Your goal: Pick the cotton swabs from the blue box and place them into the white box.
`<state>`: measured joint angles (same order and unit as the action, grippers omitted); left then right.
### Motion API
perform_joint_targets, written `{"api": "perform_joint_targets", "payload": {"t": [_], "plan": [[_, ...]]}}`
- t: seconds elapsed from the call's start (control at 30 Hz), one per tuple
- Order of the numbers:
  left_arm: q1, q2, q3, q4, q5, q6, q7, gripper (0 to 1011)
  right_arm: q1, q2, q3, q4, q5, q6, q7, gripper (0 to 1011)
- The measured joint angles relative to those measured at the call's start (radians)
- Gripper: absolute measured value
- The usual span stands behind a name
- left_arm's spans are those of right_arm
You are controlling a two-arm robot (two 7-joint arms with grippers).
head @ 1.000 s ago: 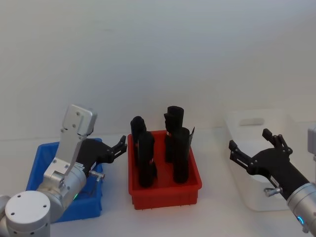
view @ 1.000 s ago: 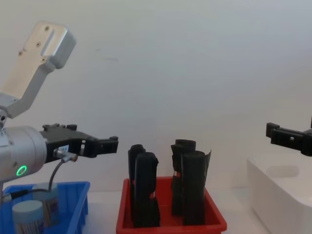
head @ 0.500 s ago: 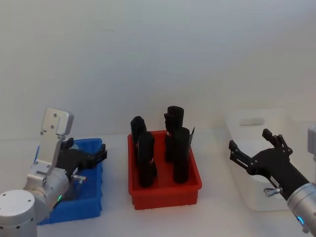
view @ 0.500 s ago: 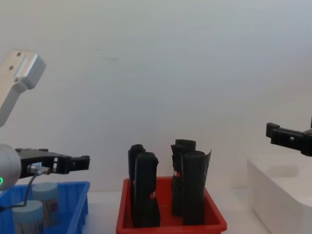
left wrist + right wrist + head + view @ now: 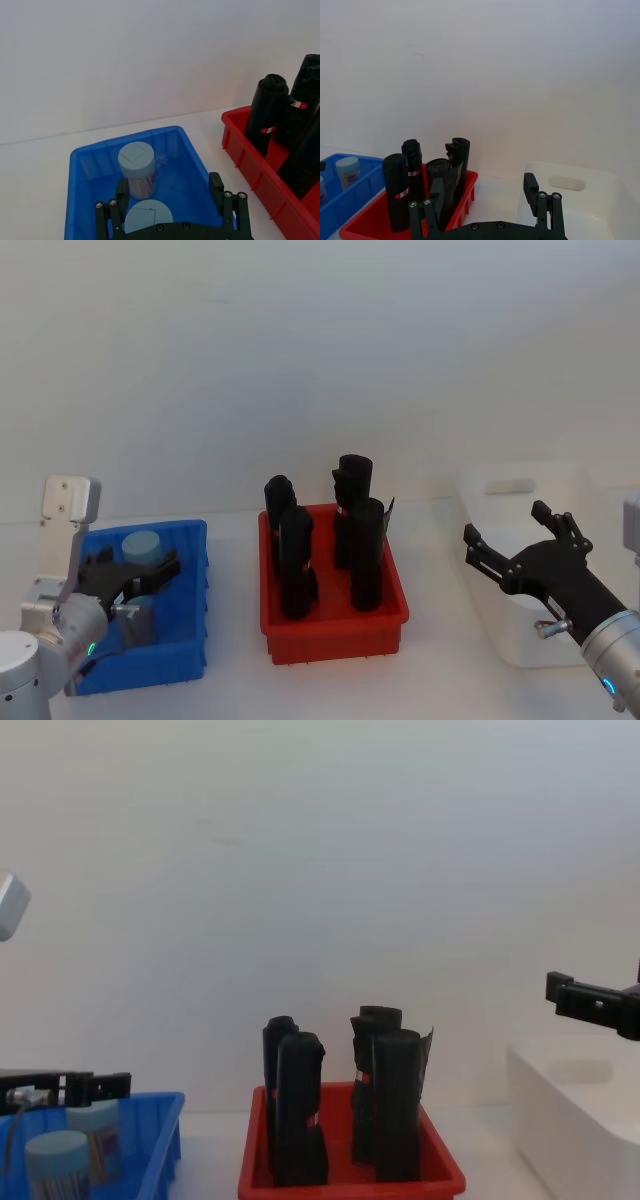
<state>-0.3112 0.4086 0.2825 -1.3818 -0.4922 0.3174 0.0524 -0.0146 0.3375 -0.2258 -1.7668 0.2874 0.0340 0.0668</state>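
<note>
The blue box (image 5: 196,640) sits at the table's left and holds two cotton swabs tubs with pale caps. The far tub (image 5: 142,545) (image 5: 137,162) stands upright, and the near tub (image 5: 148,218) (image 5: 57,1166) is just under my left gripper. My left gripper (image 5: 158,576) (image 5: 169,190) hovers open over the blue box with nothing held. The white box (image 5: 565,480) (image 5: 572,172) stands at the right. My right gripper (image 5: 505,523) (image 5: 484,190) hangs open in front of it, empty.
A red tray (image 5: 335,628) with several tall black rolls (image 5: 355,530) stands between the two boxes. The rolls rise well above the tray's rim. Bare white table lies in front of the tray and a plain white wall behind.
My left arm has swung left and dropped, taking its open gripper from beside the red tray to over the blue box. The right arm has not moved.
</note>
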Motion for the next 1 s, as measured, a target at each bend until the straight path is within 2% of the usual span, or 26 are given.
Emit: {"api": "perform_joint_targets", "payload": {"t": [0.47, 1.0], "plan": [[-0.02, -0.002, -0.022, 0.087, -0.029, 0.014, -0.001, 1004, 0.0, 0.0, 0.0, 0.0, 0.0, 0.0, 0.0, 1001], [-0.042, -0.008, -0.033, 0.157, -0.047, 0.007, -0.054, 1004, 0.0, 0.0, 0.0, 0.0, 0.0, 0.0, 0.0, 1001]]}}
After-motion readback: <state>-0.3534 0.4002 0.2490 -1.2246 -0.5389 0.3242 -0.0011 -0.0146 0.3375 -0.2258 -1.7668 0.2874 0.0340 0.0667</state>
